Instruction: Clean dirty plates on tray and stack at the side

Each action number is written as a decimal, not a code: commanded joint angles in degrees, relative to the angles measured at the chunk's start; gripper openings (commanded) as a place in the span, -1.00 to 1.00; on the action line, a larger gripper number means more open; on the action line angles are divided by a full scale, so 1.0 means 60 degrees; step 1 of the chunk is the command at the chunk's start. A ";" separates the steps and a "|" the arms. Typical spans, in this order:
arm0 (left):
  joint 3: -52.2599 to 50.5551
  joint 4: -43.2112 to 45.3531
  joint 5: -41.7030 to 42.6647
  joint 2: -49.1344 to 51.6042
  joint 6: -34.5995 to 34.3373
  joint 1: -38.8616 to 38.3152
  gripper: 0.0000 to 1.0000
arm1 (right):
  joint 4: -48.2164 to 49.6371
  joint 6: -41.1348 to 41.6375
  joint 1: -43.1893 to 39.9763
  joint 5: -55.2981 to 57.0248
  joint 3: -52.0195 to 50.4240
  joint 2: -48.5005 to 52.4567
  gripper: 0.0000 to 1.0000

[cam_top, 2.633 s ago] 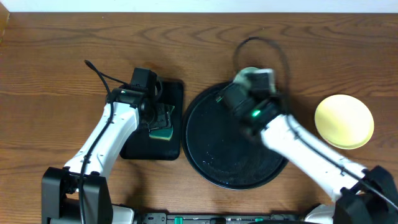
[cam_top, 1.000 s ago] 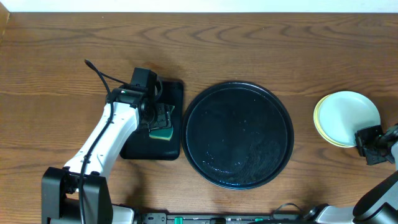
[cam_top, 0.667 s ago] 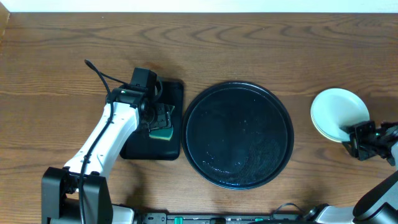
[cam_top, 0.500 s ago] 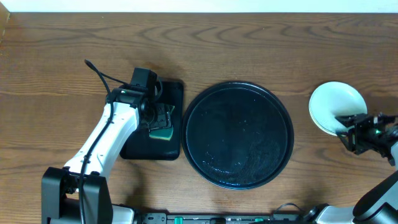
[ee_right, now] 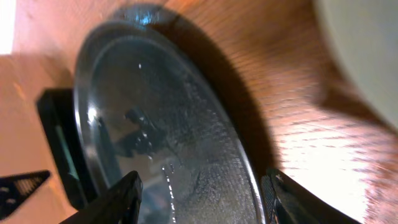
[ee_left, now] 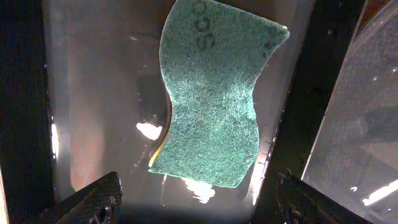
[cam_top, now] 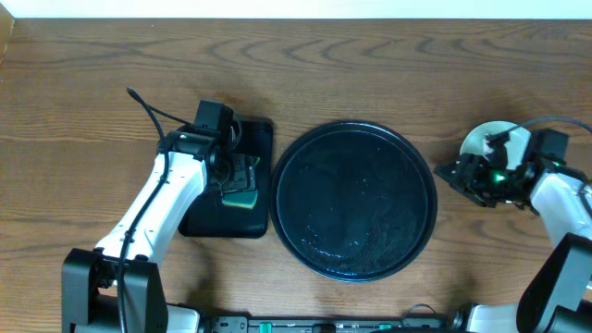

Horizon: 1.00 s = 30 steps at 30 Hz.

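round black tray (cam_top: 356, 199) sits mid tabletop (cam_top: 83, 83), glossy and wet looking. the plates (cam_top: 485, 139) are on the wood just to its right, not touching the rim. they're mostly hidden under the right arm, so i can't tell how many are stacked, only a pale one on top. the right end effector (cam_top: 455, 172) hovers between plates and tray, fingers spread with nothing in them. the left end effector (cam_top: 239, 174) hangs over the small rectangular tray (cam_top: 205, 222), fingers wide either side of the green sponge (ee_left: 214, 99), not gripping it.
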 commanded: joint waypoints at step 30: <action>-0.1872 -0.0841 0.0051 -0.6874 0.0772 0.0841 0.74 | -0.1789 0.0670 0.5450 0.6870 -0.0197 -0.6830 0.98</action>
